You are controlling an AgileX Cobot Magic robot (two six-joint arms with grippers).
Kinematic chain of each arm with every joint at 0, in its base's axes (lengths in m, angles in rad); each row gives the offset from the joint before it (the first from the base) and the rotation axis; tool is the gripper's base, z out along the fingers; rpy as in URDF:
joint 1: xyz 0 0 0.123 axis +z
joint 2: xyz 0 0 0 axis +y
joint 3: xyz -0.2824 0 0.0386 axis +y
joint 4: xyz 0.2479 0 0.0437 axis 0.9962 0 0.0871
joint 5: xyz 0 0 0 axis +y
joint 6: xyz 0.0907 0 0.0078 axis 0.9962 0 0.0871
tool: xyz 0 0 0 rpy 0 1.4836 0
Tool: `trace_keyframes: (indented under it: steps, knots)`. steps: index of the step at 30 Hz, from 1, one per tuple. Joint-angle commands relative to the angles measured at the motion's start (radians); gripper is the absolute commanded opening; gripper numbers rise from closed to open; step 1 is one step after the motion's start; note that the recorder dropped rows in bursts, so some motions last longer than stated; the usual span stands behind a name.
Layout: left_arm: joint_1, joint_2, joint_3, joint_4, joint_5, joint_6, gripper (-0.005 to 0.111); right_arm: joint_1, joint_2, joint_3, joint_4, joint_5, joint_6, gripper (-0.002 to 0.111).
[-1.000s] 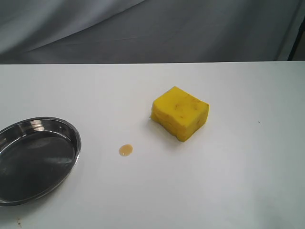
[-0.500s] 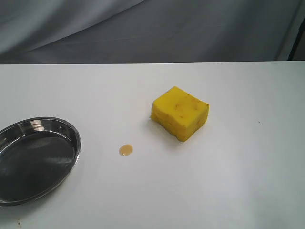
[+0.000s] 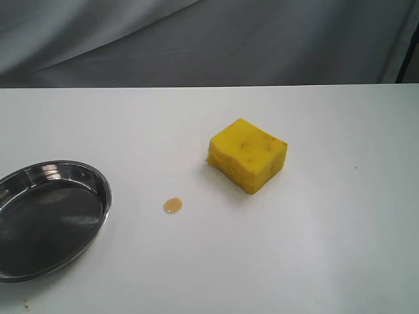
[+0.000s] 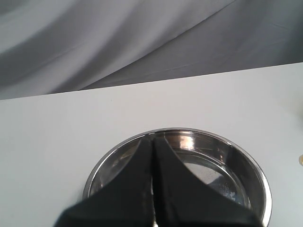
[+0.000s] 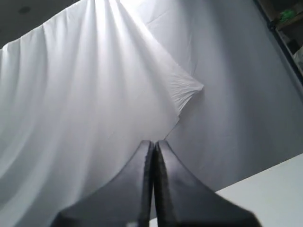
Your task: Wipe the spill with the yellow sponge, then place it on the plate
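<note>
At the far left of the white table (image 3: 314, 255), in the exterior view, we saw the plate (image 3: 46, 226) lying flat, its shiny rim cut by the picture's edge. Just right of it, apart from the rim, the spill (image 3: 173, 206) sat as a small round amber drop on the bare surface. Farther right and a little deeper on the table stood the yellow sponge (image 3: 247, 155), resting on a broad face with one corner turned toward the camera and a few brownish flecks on top. It lay near the spill but did not touch it, and it was well apart from the plate. A grey cloth (image 3: 196, 39) hung behind the table.

We saw the arms only through their own cameras. The left gripper (image 4: 152, 139) was held level, short of the plate (image 4: 227, 177) and pointing toward it, its two dark fingers pressed together with only a thin seam between them, and it gripped nothing. The right gripper (image 5: 154, 143) pointed up at the draped cloth (image 5: 94, 85), with its fingers likewise closed against each other and empty.
</note>
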Motion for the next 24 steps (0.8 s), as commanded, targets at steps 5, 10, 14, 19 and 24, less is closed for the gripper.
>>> trace_keyframes:
  steps: [5, 10, 14, 19, 24]
  knots:
    - [0.001, -0.004, 0.002, -0.002, -0.007, 0.001, 0.000, 0.117, 0.260, -0.254, -0.065, 0.352, -0.210, 0.000]
    - [0.001, -0.004, 0.002, -0.002, -0.007, 0.001, 0.000, 0.175, 0.487, -0.373, -0.078, 0.466, -0.366, 0.000]
    - [0.001, -0.004, 0.002, -0.002, -0.007, 0.001, 0.000, 0.231, 0.666, -0.449, -0.070, 0.462, -0.429, 0.000]
    - [0.001, -0.004, 0.002, -0.002, -0.007, 0.001, 0.000, 0.299, 0.862, -0.559, -0.070, 0.480, -0.440, 0.000]
    - [0.001, -0.004, 0.002, -0.002, -0.007, 0.001, 0.000, 0.354, 1.078, -0.711, -0.072, 0.590, -0.516, 0.000]
